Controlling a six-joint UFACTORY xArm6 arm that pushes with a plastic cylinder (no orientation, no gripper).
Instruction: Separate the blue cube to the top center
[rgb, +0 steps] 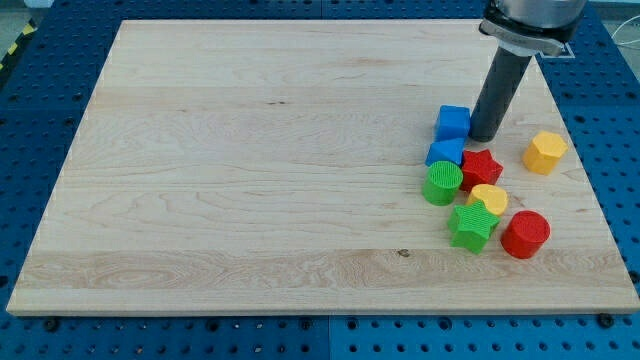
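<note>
Wooden surface (250, 170) on a blue pegboard, blocks clustered at the view's right.
No gripper is fitted; the rod's tip (484, 137) stands just right of the blue cube (453, 122), about touching it. Below the tip lie another blue block (445, 152), a red star (481, 167) and a green cylinder (442, 183); a yellow block (545, 152) sits apart at its right.
</note>
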